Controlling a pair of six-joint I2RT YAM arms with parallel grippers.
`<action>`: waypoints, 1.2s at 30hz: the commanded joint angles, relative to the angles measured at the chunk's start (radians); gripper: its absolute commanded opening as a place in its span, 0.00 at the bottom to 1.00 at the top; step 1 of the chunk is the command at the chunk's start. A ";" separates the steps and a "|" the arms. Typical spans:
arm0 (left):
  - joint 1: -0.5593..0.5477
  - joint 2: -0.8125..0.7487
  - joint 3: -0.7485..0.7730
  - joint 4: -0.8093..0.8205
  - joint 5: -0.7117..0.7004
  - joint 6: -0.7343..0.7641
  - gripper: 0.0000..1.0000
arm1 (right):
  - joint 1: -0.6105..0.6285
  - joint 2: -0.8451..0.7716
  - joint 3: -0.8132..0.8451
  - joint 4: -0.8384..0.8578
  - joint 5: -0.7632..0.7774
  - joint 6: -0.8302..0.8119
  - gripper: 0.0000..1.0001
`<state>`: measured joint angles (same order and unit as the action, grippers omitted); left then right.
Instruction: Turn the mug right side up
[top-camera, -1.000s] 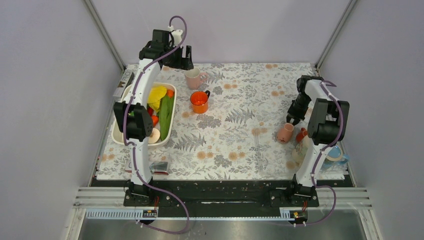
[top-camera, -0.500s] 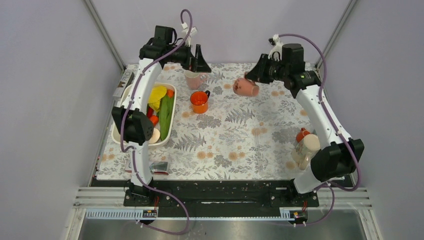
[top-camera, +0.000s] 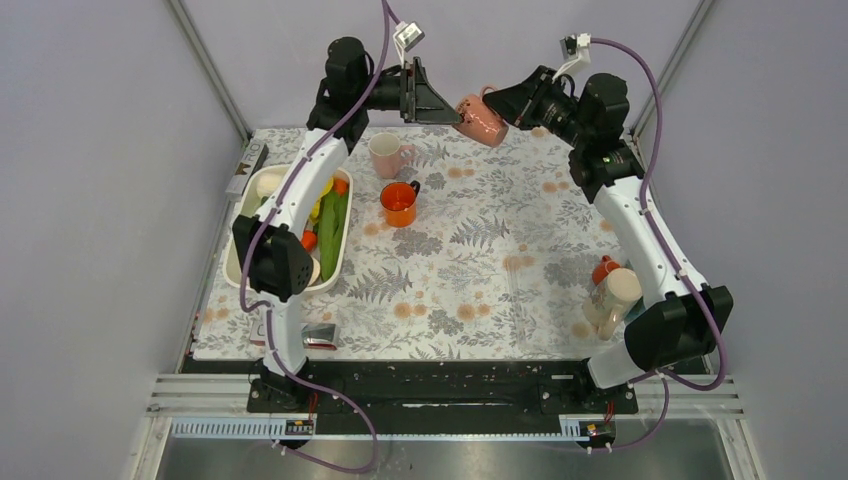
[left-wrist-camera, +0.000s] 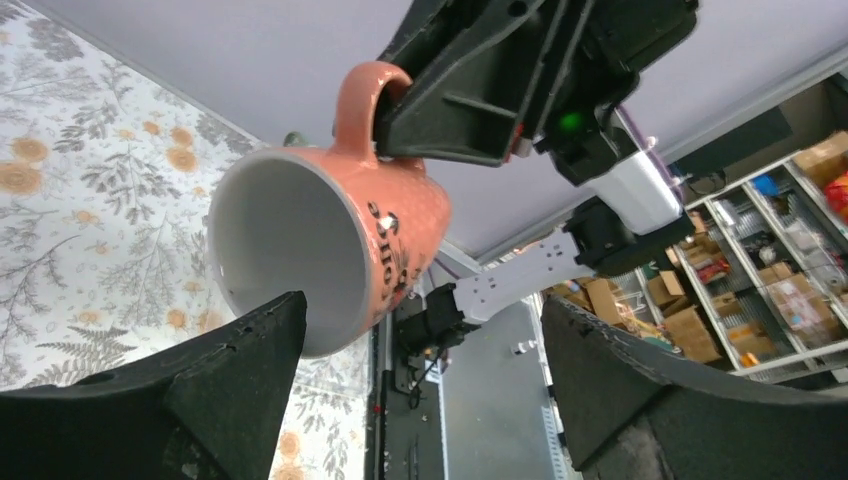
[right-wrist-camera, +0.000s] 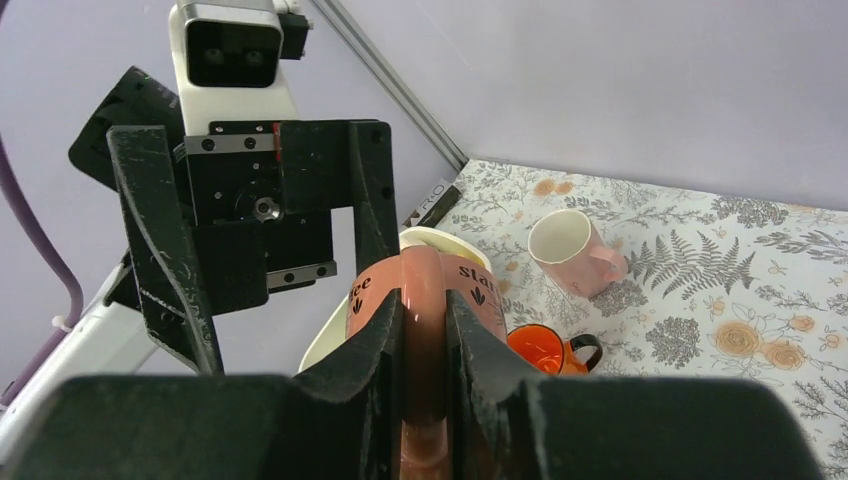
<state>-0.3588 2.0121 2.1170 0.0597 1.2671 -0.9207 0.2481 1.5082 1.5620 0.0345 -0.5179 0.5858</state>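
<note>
- Mugs: three. One salmon mug (top-camera: 480, 119), one pale pink mug (top-camera: 388, 155), one orange mug (top-camera: 399, 204).
- Robot arms: two. One left arm (top-camera: 300, 190), one right arm (top-camera: 640, 222).
- Tubs: one white tub (top-camera: 341, 255).
- Produce: several vegetables (top-camera: 333, 222) in the tub; the exact count cannot be told, as the left arm covers part of them.
- Bottles: one beige bottle (top-camera: 612, 297).
- Unidentified items: one small orange-red object (top-camera: 604, 268) beside the bottle.
- Packets: one packet (top-camera: 318, 336).
- Cloths: one floral cloth (top-camera: 470, 270).

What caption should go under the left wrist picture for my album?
The right hand holds a salmon-pink ceramic mug by its handle, mouth facing the open left hand.
</note>
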 joint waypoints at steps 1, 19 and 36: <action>-0.012 -0.006 0.158 -0.320 -0.062 0.265 0.90 | 0.008 -0.028 0.048 0.079 -0.004 0.005 0.00; -0.068 0.031 0.121 -0.227 0.007 0.191 0.31 | 0.018 0.009 0.034 0.149 -0.020 0.094 0.00; -0.081 0.198 0.311 -0.866 -1.037 1.130 0.00 | -0.001 0.007 0.005 -0.412 0.527 -0.178 0.99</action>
<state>-0.4114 2.1635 2.3615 -0.7708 0.6159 -0.1162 0.2573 1.5551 1.5494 -0.2058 -0.2665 0.4988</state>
